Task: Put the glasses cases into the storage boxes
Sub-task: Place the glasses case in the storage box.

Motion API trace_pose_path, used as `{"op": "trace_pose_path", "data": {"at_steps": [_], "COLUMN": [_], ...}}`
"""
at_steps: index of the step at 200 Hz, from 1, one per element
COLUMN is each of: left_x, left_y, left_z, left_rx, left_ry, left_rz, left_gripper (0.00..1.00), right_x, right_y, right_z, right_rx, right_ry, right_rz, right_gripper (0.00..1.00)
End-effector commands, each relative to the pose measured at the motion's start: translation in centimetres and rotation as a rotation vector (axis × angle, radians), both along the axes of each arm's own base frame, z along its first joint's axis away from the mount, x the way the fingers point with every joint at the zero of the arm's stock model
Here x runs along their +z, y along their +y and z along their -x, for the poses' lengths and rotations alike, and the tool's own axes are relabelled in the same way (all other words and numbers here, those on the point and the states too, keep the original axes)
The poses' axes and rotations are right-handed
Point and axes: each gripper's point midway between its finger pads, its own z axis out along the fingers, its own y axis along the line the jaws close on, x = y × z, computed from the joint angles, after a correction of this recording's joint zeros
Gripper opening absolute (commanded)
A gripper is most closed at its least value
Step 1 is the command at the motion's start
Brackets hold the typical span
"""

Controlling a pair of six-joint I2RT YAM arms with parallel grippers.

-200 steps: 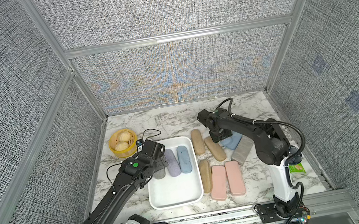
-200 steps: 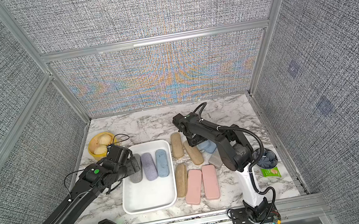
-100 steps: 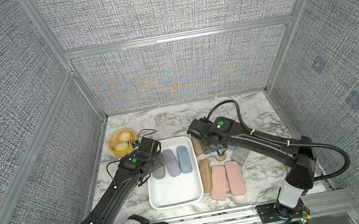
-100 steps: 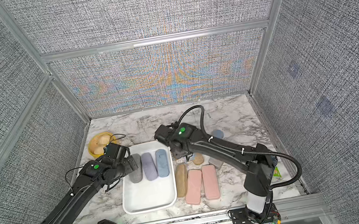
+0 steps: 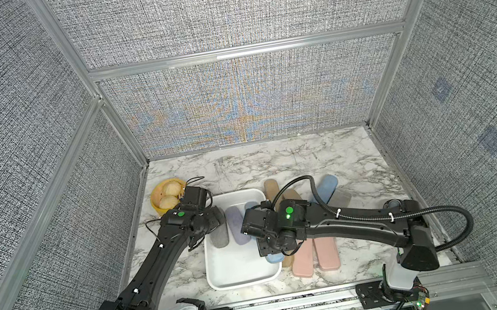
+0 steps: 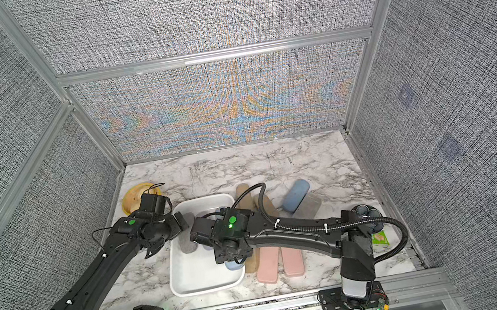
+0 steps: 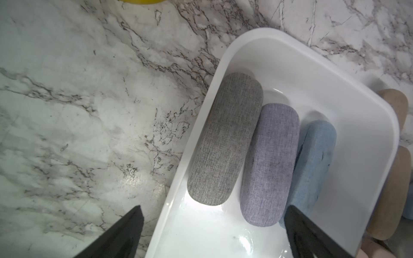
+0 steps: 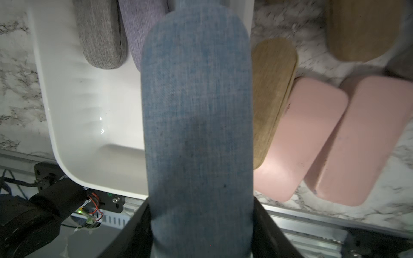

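The white tray [image 5: 244, 281] holds a grey case [image 5: 219, 235], a lilac case [image 5: 237, 229] and a blue one [image 7: 312, 165] side by side. My right gripper [image 8: 200, 201] is shut on another blue case [image 8: 196, 100], which hangs lengthwise over the tray's right side [image 5: 274, 258]. My left gripper [image 7: 213, 208] stands open and empty above the tray's left wall, next to the grey case [image 7: 223, 138]. To the tray's right lie tan cases [image 5: 271, 187] [image 8: 271, 98], two pink ones [image 5: 304, 259] [image 5: 327, 253], a blue one [image 5: 326, 187] and a grey blocky one [image 5: 340, 198].
A yellow basket of buns [image 5: 166, 193] stands at the far left, just behind my left wrist. A dark blue bowl [image 6: 366, 211] and a green packet [image 6: 380, 238] sit by the right arm's base. Fabric walls enclose the marble table; a metal rail runs along the front.
My right arm has swung left from the pile at the back right, carrying the blue case over the tray. My left gripper has opened wider and come down a little next to the grey case.
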Motion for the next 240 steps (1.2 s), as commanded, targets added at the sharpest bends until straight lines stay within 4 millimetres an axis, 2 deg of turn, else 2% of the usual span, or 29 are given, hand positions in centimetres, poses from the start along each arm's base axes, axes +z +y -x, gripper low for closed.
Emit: {"op": "trace_pose_path", "data": {"at_steps": [1,40,81,111,182,240], "left_x": [-0.4,-1.3,-1.1,-1.6,-2.7,-2.7], "left_y": [0.4,-0.4,-0.5,-0.5,-1.2,-1.4], "left_z": [-0.5,-1.2,-1.5,-1.2,-0.9,-0.9], "left_rx": [-0.003,-0.028,-0.035,-0.041,-0.072,-0.091], "left_ry": [0.009,0.03,0.024,0.045,0.088,0.107], "left_rz": [-0.03,0.017,0.034,0.036,0.059,0.061], "left_gripper": [1.0,1.0,1.0,0.99,0.98,0.96], "right_x": [-0.8,-2.8,-4.7,-5.8,-6.3,-7.5], "right_y": [2.7,4.8,4.1,4.2,4.7,3.4], "right_z": [1.7,2.2,2.3,2.3,0.2,-0.8], "right_rx": [-0.043,-0.064,-0.143,-0.181,-0.161,-0.166], "right_ry": [0.135,0.23,0.28,0.321,0.272,0.23], "right_rz": [-0.12,-0.15,-0.128,-0.128,-0.033,0.063], "right_gripper": [0.55,0.55,0.55,0.55,0.55,0.55]}}
